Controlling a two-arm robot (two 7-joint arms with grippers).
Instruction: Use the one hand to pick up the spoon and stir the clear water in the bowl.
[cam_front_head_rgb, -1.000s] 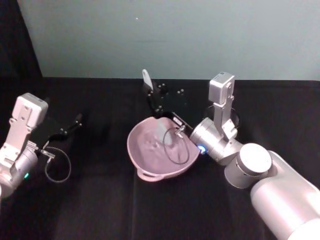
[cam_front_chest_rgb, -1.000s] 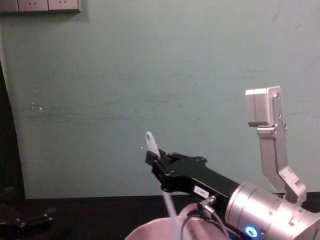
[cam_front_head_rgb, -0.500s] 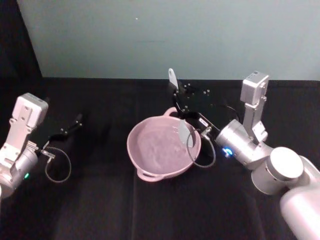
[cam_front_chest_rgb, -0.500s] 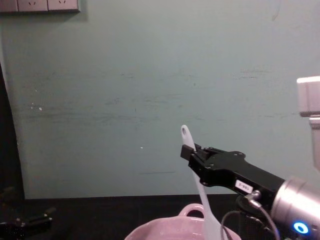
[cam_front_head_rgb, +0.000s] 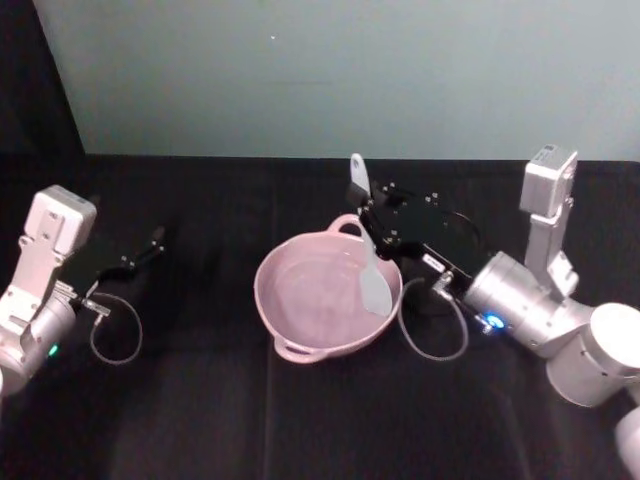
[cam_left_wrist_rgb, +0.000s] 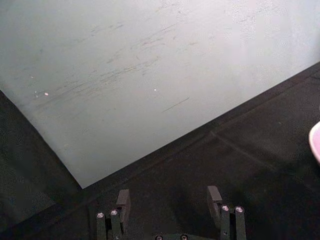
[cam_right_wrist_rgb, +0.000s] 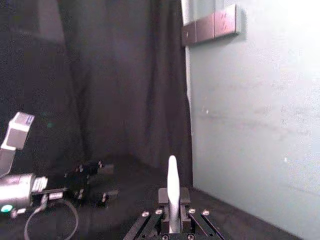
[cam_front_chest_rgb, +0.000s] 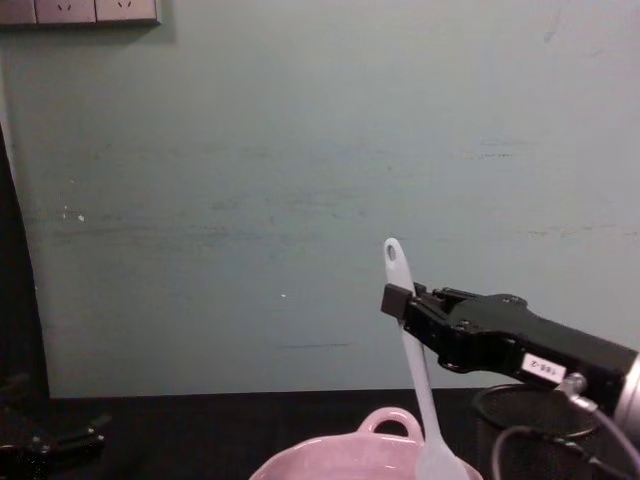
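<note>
Head view: right hand (cam_front_head_rgb: 366, 206) pinching spoon (cam_front_head_rgb: 370, 260), head low in bowl (cam_front_head_rgb: 290, 318). Risks slopping water or nudging bowl if swept wide. Left hand (cam_front_head_rgb: 140, 255) parked, spread.

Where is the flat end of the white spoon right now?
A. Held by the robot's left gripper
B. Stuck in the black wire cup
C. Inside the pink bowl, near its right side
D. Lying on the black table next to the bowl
C: the right gripper holds the spoon by its handle, and the head view shows its flat end down inside the pink bowl, near the right side.
</note>
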